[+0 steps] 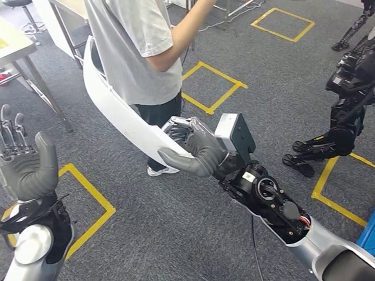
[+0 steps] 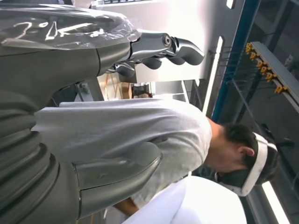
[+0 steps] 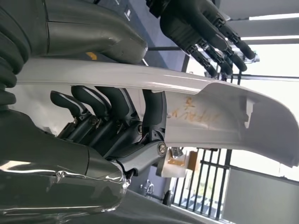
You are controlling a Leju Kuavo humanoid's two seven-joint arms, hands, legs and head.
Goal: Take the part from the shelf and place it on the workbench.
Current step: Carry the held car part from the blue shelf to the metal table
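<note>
Holding the long white part (image 1: 128, 120) near one end, the right hand (image 1: 194, 149) has its thumb on one face and its fingers (image 3: 105, 100) curled around the other, so the panel is clamped between them. The rest of the part sticks out well past the hand, up and away over the grey carpet (image 1: 177, 234), with no support under it. The left hand (image 1: 24, 167) is raised with its fingers apart and holds nothing.

The main risk is, I think, leverage: with so much length hanging beyond a grip at one end, the part could twist or slide between thumb and fingers during any quick swing or turn, and drop to the floor. A person (image 1: 137, 47) in a grey shirt stands just beside the part, close enough that it passes in front of them in the head view; turning toward the workbench could knock the panel against them and jolt it loose. A table (image 1: 13, 44) stands at the far left edge, well apart from the part, so there is a carry yet to be made, and bringing the free left hand under the panel would likely steady it.

No boxes, bins or trays can be made out around the robot, so nothing is contained anywhere.
</note>
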